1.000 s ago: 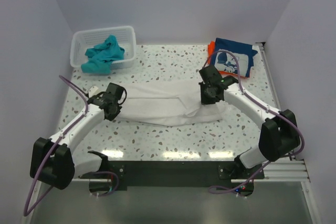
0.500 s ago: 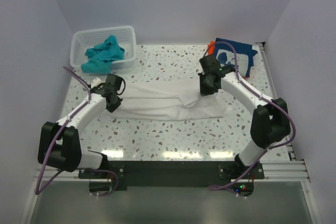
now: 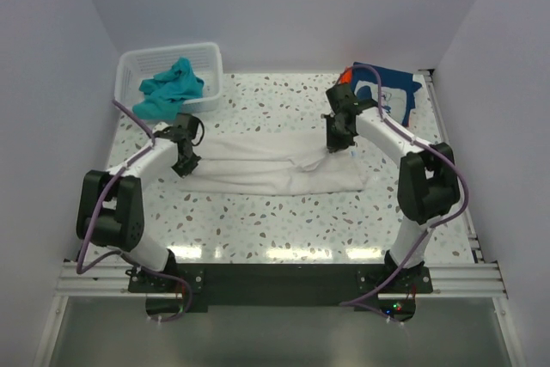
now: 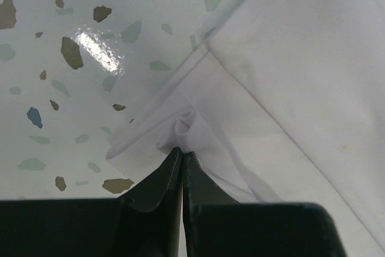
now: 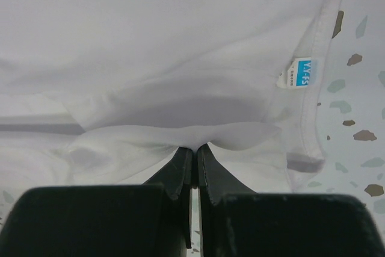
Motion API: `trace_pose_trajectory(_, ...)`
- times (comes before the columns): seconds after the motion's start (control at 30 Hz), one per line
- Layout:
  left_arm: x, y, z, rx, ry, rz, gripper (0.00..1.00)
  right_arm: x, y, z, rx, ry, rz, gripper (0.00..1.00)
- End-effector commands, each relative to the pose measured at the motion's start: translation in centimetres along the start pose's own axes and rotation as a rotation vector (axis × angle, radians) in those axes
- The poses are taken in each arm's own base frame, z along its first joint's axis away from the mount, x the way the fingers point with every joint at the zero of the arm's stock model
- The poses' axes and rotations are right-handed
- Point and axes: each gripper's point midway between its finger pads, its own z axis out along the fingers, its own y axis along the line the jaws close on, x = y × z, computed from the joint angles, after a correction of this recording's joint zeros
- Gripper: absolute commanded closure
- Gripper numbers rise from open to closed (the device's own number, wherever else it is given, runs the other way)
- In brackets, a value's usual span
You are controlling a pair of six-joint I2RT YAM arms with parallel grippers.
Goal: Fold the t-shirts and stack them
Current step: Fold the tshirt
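The white t-shirt (image 3: pixel 275 169) lies in a long, loosely folded band across the middle of the desk (image 3: pixel 284 217). From above I see my left fingers (image 3: pixel 186 163) down on its left end and my right fingers (image 3: pixel 337 143) on its far edge towards the right. At the back left a teal t-shirt (image 3: pixel 172 85) sits bunched in a white basket (image 3: pixel 129 64). In the far right corner a navy t-shirt (image 3: pixel 391 92) with white print lies on top of an orange t-shirt (image 3: pixel 345 77). In my left wrist view, my left fingers (image 4: pixel 181 150) are clenched on a small puckered fold at the edge of the white t-shirt (image 4: pixel 301 76), with the speckled desk (image 4: pixel 90 28) bare to the upper left. In my right wrist view, my right fingers (image 5: pixel 194 148) are pinched tight on a soft fold of the white t-shirt (image 5: pixel 180 40). A blue and white label (image 5: pixel 299 72) sits by the hem on the right, just beside the desk (image 5: pixel 361 124).
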Motion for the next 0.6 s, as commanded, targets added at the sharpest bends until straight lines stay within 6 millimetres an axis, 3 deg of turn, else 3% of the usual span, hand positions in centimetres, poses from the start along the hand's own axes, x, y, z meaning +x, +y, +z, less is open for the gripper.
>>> trace_pose_trajectory(0.0,-2.4,-2.6,-0.3,0.067,-0.043,0.0,0.92,-2.2,0.3,-0.3,-0.021,-0.044,0.001,1.0)
trace_pose_trajectory(0.07,-2.5,-2.5,0.1,0.039,-0.042,0.007,0.87,-2.5,0.2,0.4,-0.016,-0.033,0.01,1.0)
trace_pose_trajectory(0.17,-3.0,-2.8,0.4,0.041,-0.043,-0.003,0.68,-3.3,0.0,1.5,-0.008,-0.026,0.04,1.0)
trace_pose_trajectory(0.2,-3.3,-3.0,0.3,0.046,-0.047,-0.007,0.53,-3.5,0.0,1.7,-0.009,-0.024,0.048,1.0)
trace_pose_trajectory(0.27,-4.4,-3.7,0.0,0.066,-0.06,-0.024,0.38,-4.4,-0.2,2.2,-0.001,-0.029,0.067,0.78)
trace_pose_trajectory(0.3,-4.8,-4.1,-0.2,0.078,-0.066,-0.023,0.27,-4.7,-0.3,2.3,0.005,-0.03,0.073,0.6)
trace_pose_trajectory(0.37,-6.0,-5.3,-1.1,0.117,-0.076,-0.03,0.16,-5.7,-0.4,1.9,0.006,-0.045,0.083,0.01)
trace_pose_trajectory(0.47,-7.0,-6.1,-2.4,0.148,-0.089,-0.037,0.04,-5.9,-0.3,0.8,-0.001,-0.059,0.078,0.01)
trace_pose_trajectory(0.5,-7.0,-6.3,-2.7,0.162,-0.086,-0.035,0.0,-6.4,0.2,-0.6,-0.041,-0.097,0.074,0.01)
trace_pose_trajectory(0.57,-6.5,-6.2,-3.1,0.19,-0.068,-0.03,0.0,-5.2,0.3,-1.0,-0.074,-0.094,0.073,0.01)
